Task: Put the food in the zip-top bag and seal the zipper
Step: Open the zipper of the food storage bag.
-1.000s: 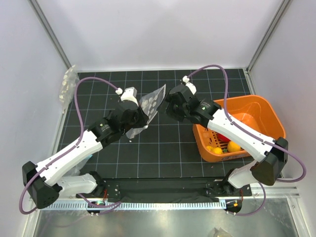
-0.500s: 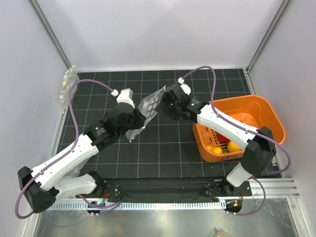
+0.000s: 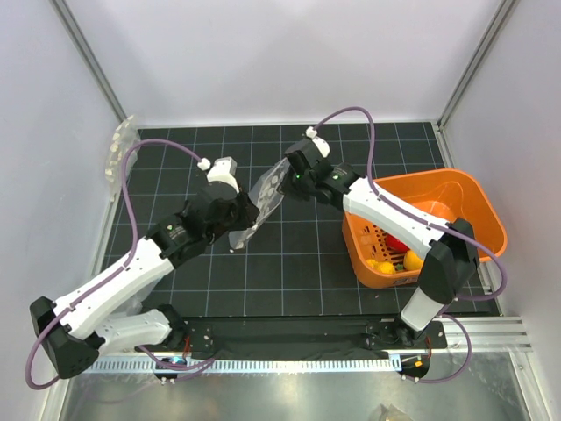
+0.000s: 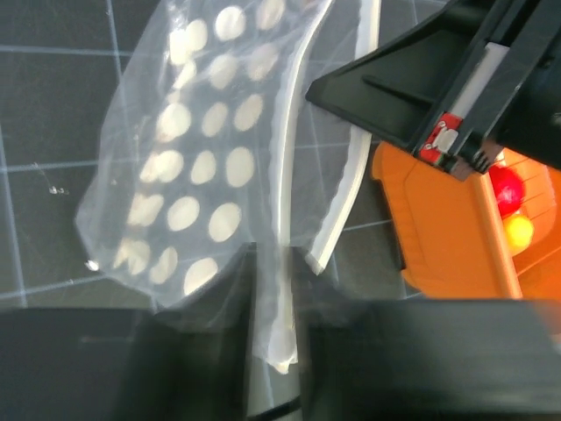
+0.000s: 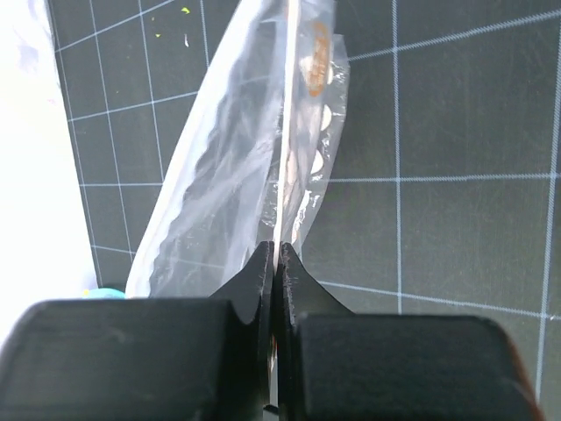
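Now zip-top bag (image 3: 263,200) hangs over bench (image 3: 298,281) between arms. Right gripper (image 5: 274,256) pinched shut on its edge, left gripper (image 4: 276,289) narrow on lip. Film likely limp, slippery, so hold stiffer zipper (image 4: 346,202). Food (image 3: 399,253) in basket (image 3: 456,189).

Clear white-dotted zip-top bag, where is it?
Top view: the clear dotted bag is mid-table, pinched by the right gripper, left gripper at its other end, left of the orange slotted basket.

Arms (image 3: 118,279): white links, blk joints + bases, purple cables (image 3: 131,184).
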Action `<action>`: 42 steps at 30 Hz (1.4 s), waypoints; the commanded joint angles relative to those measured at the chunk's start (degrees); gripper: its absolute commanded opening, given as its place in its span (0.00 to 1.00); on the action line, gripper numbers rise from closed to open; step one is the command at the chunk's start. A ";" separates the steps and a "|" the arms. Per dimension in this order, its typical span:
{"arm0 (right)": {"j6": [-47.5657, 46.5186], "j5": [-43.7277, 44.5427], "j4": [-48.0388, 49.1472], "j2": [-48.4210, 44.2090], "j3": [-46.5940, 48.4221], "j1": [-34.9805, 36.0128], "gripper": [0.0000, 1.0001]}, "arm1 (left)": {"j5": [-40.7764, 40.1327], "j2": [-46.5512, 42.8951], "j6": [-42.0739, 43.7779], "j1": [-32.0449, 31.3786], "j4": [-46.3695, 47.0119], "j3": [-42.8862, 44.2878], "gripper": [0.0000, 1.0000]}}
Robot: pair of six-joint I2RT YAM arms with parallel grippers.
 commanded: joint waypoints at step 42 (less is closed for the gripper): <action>-6.23 0.94 4.78 -12.25 -5.07 -0.07 0.01 | -6.21 31.66 13.46 0.64 -18.26 38.09 0.13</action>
